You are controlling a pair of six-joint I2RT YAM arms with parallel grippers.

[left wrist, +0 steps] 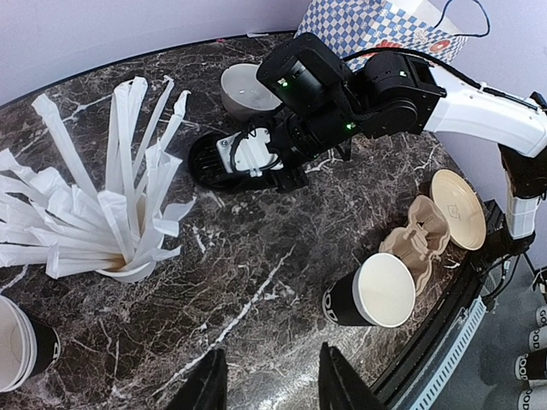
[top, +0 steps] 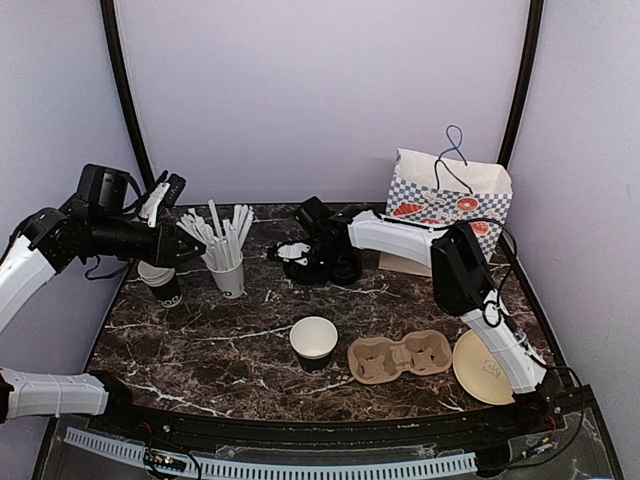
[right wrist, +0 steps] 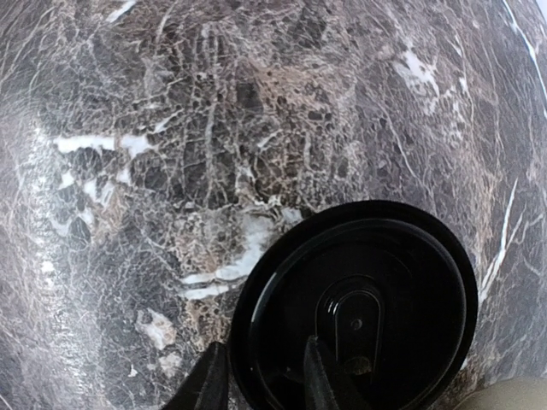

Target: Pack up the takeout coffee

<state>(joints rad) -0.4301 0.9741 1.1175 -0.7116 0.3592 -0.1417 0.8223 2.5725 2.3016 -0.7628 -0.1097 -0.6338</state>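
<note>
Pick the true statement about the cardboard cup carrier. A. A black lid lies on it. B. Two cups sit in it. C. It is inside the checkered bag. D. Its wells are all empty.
D: the cardboard carrier shows every well bare in the top view, and the open cup stands apart beside it.

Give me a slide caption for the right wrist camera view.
Right gripper, jaws straddling the rim of a black lid on the marble table.
</note>
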